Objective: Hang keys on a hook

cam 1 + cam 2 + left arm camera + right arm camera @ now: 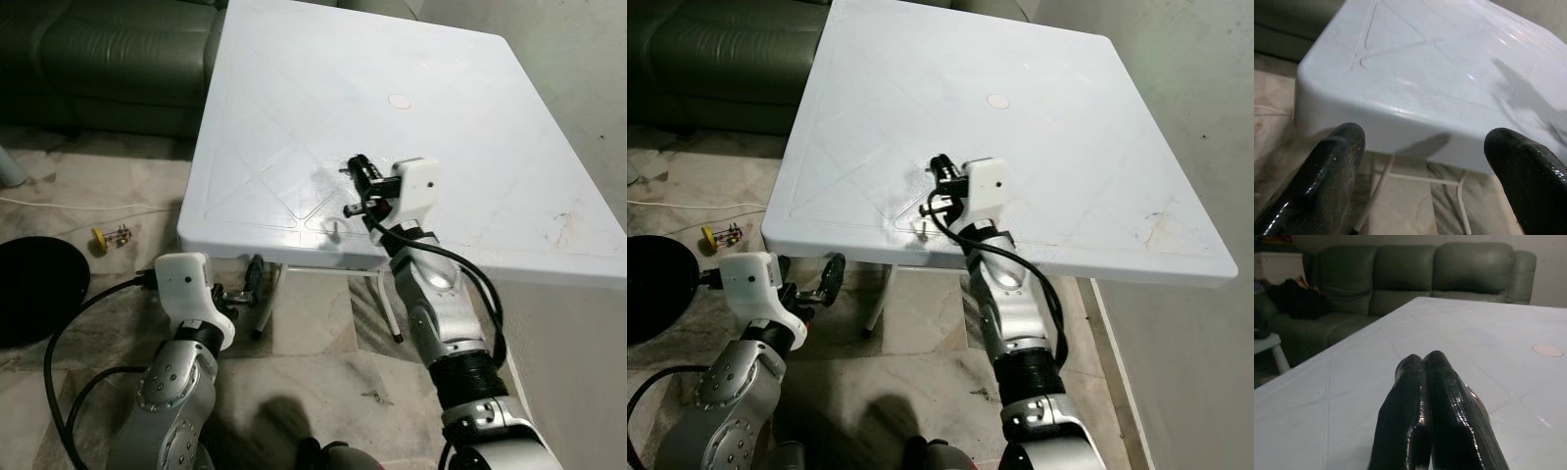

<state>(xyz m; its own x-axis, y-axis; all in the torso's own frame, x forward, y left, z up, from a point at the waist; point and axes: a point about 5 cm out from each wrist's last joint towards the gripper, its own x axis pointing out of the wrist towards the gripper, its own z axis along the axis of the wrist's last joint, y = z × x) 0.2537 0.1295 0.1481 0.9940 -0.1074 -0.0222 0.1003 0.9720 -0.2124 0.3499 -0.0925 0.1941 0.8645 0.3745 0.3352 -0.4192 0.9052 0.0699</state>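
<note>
On the floor at far left, a small yellow-tagged item [110, 238] that may be the keys is lying well apart from both arms. I am holding the left gripper [257, 277] low beside the white plastic table [470, 127], fingers apart, idle. The right gripper [942, 168] is hovering over the tabletop, fingers pressed together on a small, thin ring-like item. No hook is visible.

Dim room; soft glare on the white table [294, 98], views sharp.

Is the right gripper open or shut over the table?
Shut: the right gripper has its two black fingers pressed together above the white table.
</note>
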